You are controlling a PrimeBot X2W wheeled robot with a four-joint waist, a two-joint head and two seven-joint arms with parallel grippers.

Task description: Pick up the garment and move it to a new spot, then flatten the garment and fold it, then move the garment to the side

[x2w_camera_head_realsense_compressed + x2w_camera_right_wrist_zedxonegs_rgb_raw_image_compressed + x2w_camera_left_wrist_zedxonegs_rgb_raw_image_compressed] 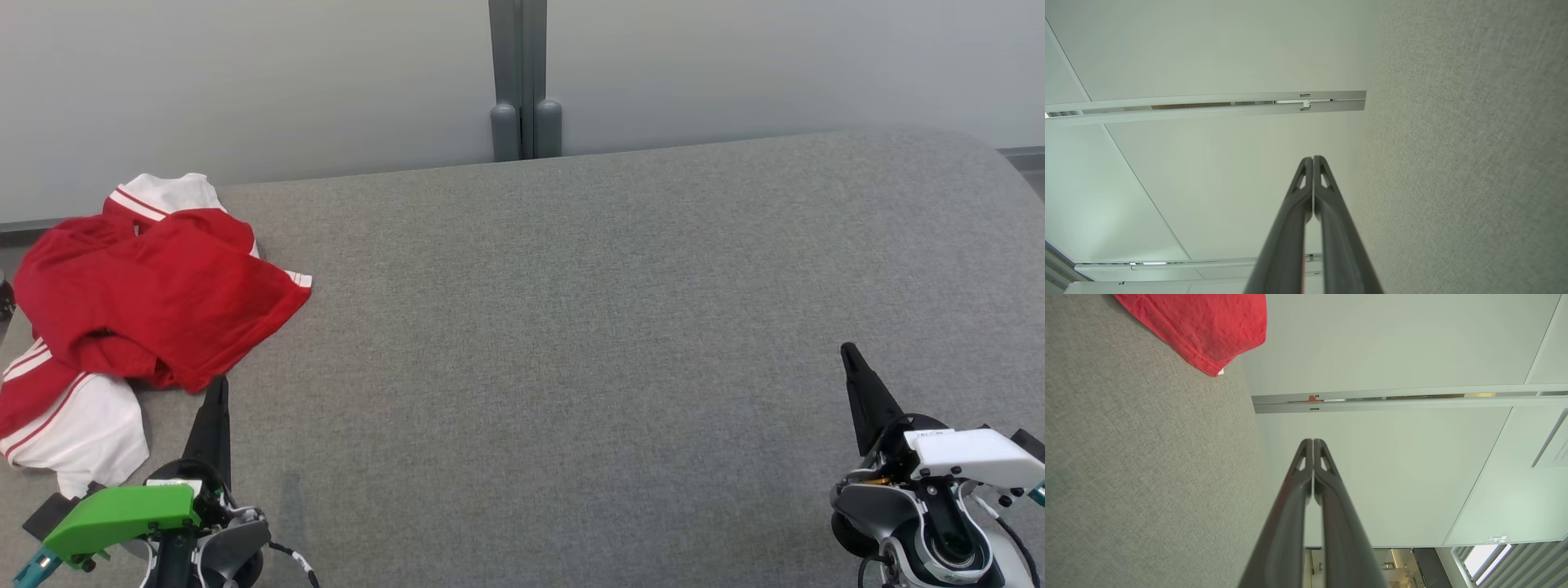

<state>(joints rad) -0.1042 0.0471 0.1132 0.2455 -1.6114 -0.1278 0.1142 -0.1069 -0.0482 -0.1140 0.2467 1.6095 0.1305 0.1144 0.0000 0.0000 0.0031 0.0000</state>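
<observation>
**Q:** Where is the garment?

**A:** A red and white garment [155,294] lies crumpled at the left edge of the grey padded table [571,327]. It is bunched rather than spread, so I judge the pickup has not yet begun.

**Q:** And the grippers?

**A:** Both sit at the near edge. The left gripper [218,382] points at the garment's near hem, just beside it, and is probably the handier arm for lifting. The right gripper [849,351] is well apart, at the near right. Each has its fingers pressed together and holds nothing.
</observation>
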